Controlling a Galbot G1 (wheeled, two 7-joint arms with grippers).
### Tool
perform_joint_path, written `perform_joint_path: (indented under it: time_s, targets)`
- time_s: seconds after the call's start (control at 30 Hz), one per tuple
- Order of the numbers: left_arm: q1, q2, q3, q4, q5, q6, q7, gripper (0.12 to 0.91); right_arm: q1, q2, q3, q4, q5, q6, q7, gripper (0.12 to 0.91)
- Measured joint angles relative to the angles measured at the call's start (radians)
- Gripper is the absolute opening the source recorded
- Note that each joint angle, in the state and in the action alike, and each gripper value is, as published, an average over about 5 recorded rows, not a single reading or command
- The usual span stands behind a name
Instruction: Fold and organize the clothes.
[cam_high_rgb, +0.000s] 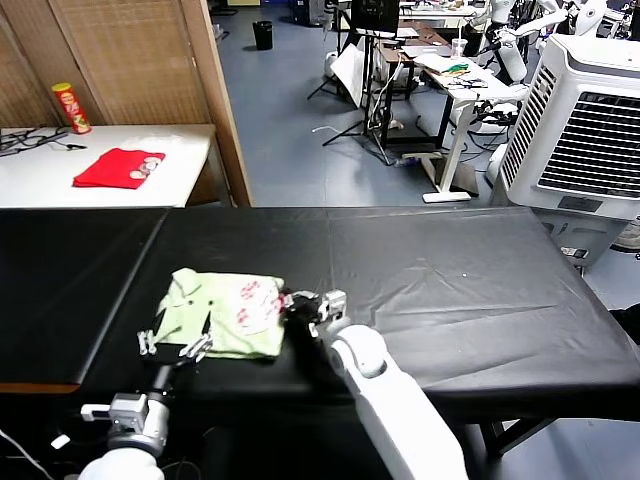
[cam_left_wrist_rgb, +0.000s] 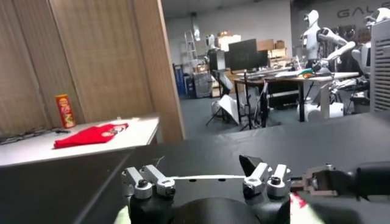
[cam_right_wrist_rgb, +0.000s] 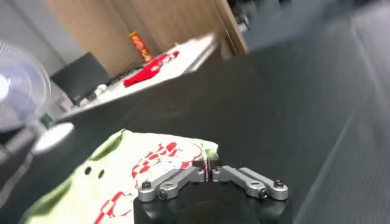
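Note:
The pale green shirt (cam_high_rgb: 225, 315) lies folded in a small bundle on the black table (cam_high_rgb: 450, 270), near its front edge, with the red-pink print facing up. My right gripper (cam_high_rgb: 290, 300) is at the shirt's right edge. In the right wrist view (cam_right_wrist_rgb: 208, 172) its fingers are shut on a thin fold of the shirt (cam_right_wrist_rgb: 122, 176). My left gripper (cam_high_rgb: 172, 346) is open at the shirt's near left edge. In the left wrist view (cam_left_wrist_rgb: 207, 182) its fingers stand wide apart with nothing between them.
A red garment (cam_high_rgb: 120, 167) and a snack can (cam_high_rgb: 71, 107) sit on a white side table (cam_high_rgb: 190, 150) behind the black one. A white air cooler (cam_high_rgb: 590, 130) stands at the back right. The black table's front edge runs nearer to me than my right gripper.

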Motion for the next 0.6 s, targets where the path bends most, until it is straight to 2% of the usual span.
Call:
perform_joint_path:
  time_s: [0.1,0.2,0.3,0.37,0.43,0.53,0.6]
  targets:
    - [0.002,0.0,-0.007,0.007,-0.01,-0.006,0.0,0.798,-0.008,-0.061,0.014,0.031,-0.123,0.048,-0.052,0.122]
    - [0.007,0.005,-0.014,0.013,-0.042,-0.003,0.0,0.798,-0.019,-0.133,0.032,0.065,-0.189,0.104,-0.106,0.122]
    - [0.017,0.009,-0.02,0.017,-0.076,0.003,0.003,0.798,-0.033,-0.216,0.053,0.094,-0.24,0.178,-0.15,0.154]
    - [0.025,0.012,-0.023,0.02,-0.097,0.004,0.008,0.798,-0.05,-0.272,0.07,0.116,-0.282,0.237,-0.169,0.229]
    - [0.034,0.014,-0.024,0.024,-0.118,-0.013,0.016,0.798,-0.074,-0.325,0.089,0.141,-0.324,0.296,-0.176,0.344]
    - [0.043,0.019,-0.022,0.036,-0.13,-0.059,0.023,0.798,-0.131,-0.386,0.124,0.192,-0.372,0.358,-0.169,0.511]
    - [0.051,0.024,-0.02,0.039,-0.134,-0.075,0.025,0.798,-0.185,-0.412,0.152,0.237,-0.386,0.375,-0.155,0.611]
